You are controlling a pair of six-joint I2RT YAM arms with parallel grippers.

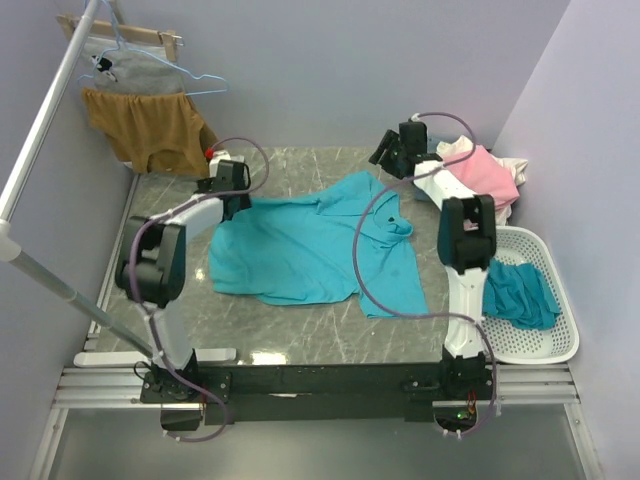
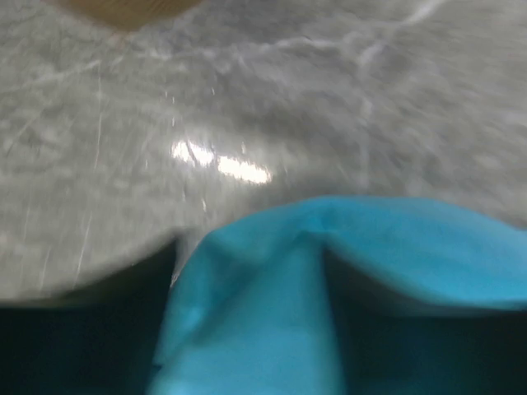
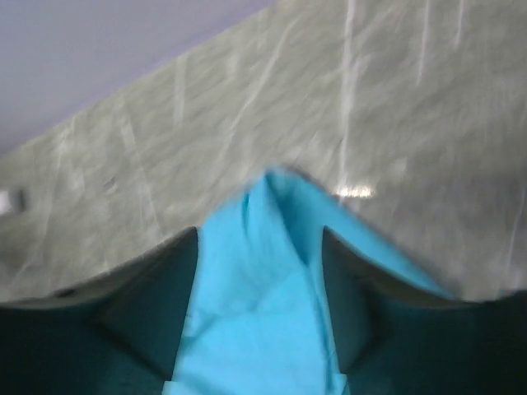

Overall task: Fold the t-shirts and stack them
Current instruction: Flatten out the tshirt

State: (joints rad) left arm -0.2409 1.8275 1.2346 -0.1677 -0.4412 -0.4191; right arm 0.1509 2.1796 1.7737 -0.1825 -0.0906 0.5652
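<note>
A turquoise t-shirt [image 1: 310, 245] with a small collar lies spread flat on the marble table [image 1: 300, 335]. My left gripper [image 1: 236, 203] is at its far left corner, and my right gripper [image 1: 381, 163] at its far right corner near the collar. In the left wrist view the left gripper [image 2: 255, 329] stands open, with a ridge of the teal cloth [image 2: 247, 313] loose between the dark fingers [image 2: 82, 346]. The right gripper [image 3: 259, 288] is open too, and a fold of the shirt [image 3: 255, 313] lies between its fingers [image 3: 156, 304]. Both wrist views are blurred.
A white basket [image 1: 560, 350] at the right holds a crumpled teal t-shirt [image 1: 520, 295]. Pink and white t-shirts [image 1: 485, 172] are piled at the far right. A mustard-brown garment [image 1: 150, 125] and a grey one [image 1: 130, 65] hang at the back left by a slanted rack pole [image 1: 50, 110].
</note>
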